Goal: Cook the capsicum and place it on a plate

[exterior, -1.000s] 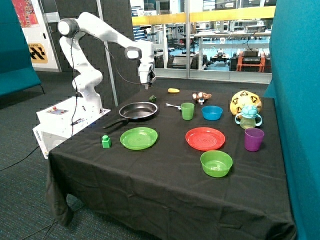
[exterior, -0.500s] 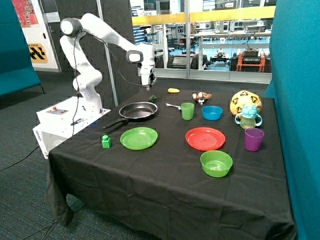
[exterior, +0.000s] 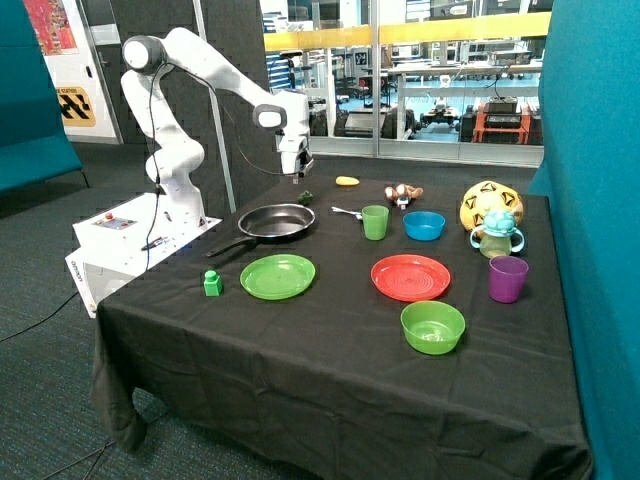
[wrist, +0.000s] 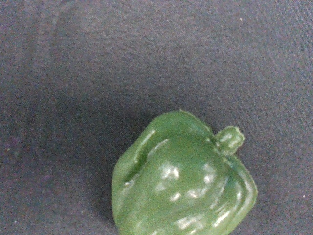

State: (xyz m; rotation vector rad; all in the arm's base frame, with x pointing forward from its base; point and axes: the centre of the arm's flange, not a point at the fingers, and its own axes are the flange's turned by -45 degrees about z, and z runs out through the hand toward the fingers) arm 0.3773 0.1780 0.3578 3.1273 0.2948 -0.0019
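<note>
The gripper has been lowered toward the capsicum beyond the pan for grasping; finger state cannot be told.

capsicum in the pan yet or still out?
Out. The capsicum lies on the black tablecloth just behind the pan, which looks empty; the gripper hangs above it.

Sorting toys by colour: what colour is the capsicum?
Dark glossy green capsicum, clearest in the wrist view.
</note>
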